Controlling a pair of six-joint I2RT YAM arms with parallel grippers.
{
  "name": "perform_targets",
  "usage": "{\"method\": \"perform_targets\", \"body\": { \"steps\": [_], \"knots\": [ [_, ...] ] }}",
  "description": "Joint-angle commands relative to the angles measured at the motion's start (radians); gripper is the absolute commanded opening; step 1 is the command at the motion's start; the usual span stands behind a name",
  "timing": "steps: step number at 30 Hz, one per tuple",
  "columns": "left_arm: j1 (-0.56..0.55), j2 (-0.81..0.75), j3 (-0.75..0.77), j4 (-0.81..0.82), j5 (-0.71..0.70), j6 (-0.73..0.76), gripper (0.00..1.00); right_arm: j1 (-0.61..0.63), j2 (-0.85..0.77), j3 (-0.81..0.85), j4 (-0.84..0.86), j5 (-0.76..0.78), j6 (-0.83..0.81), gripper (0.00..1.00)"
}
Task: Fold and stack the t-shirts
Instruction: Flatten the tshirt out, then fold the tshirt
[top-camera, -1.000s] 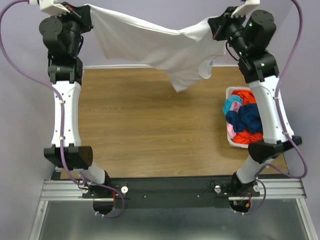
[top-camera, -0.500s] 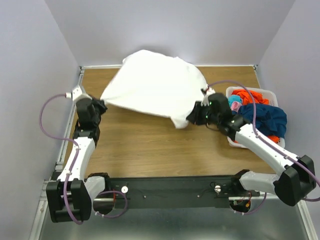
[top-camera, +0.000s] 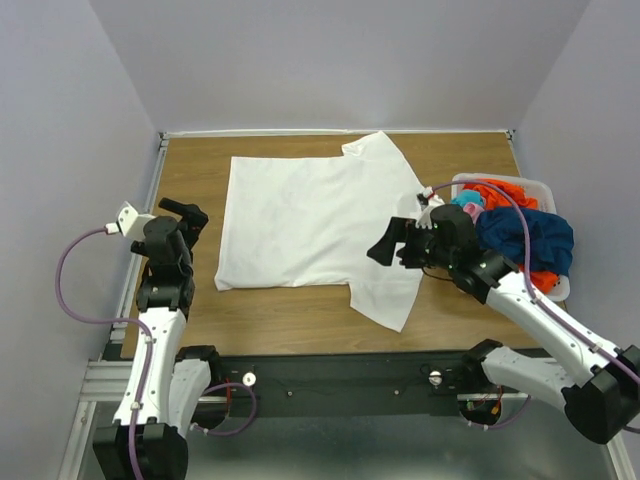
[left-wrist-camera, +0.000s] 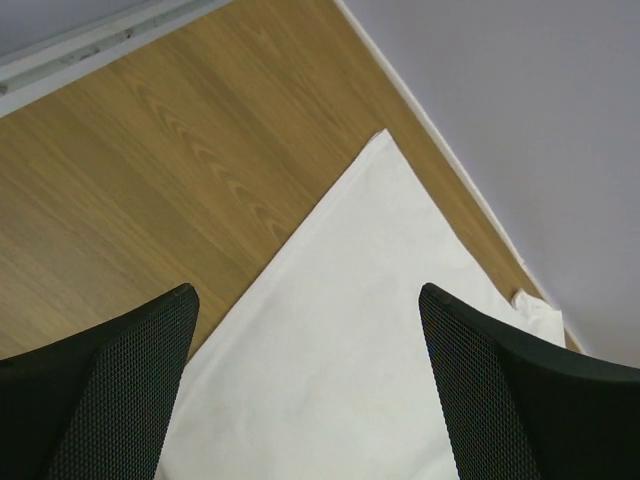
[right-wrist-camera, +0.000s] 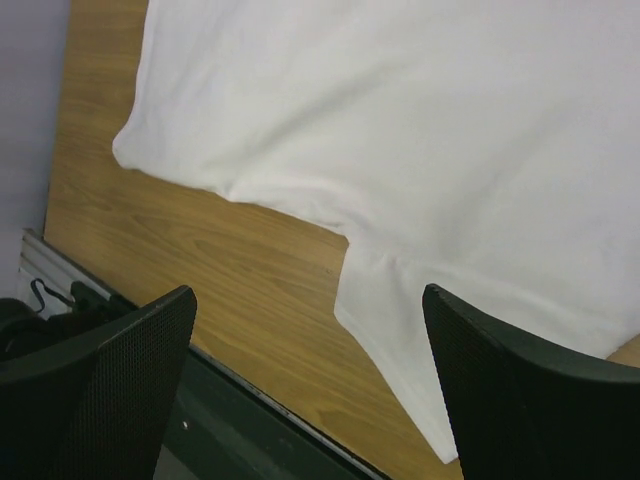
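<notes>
A plain white t-shirt (top-camera: 310, 220) lies spread flat on the wooden table, one sleeve toward the back right and the other toward the front edge. My left gripper (top-camera: 190, 222) hovers open just off the shirt's left edge, and its wrist view shows the white t-shirt (left-wrist-camera: 350, 330) under the left gripper (left-wrist-camera: 305, 292). My right gripper (top-camera: 392, 245) stands open above the shirt's right side near the front sleeve. In the right wrist view, the white t-shirt (right-wrist-camera: 400, 120) and bare table lie below the right gripper (right-wrist-camera: 308, 292). Neither gripper holds anything.
A white plastic bin (top-camera: 462, 283) at the right edge holds a heap of cloth: an orange shirt (top-camera: 505, 190), a dark blue shirt (top-camera: 525, 235) and a teal piece (top-camera: 465, 205). Grey walls close in the table on three sides. The black base rail (top-camera: 340, 378) runs along the front.
The white shirt hung in the air, stretched between both shut grippers. The arms swung down, the shirt landed flat on the table, and both grippers opened and let go.
</notes>
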Motion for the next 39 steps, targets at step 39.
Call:
{"method": "perform_targets", "body": {
  "steps": [39],
  "knots": [
    [-0.149,1.355,0.868,-0.060,0.301,0.306,0.98,-0.306,1.151,0.755,-0.030,0.288,-0.082,1.00]
  ]
}}
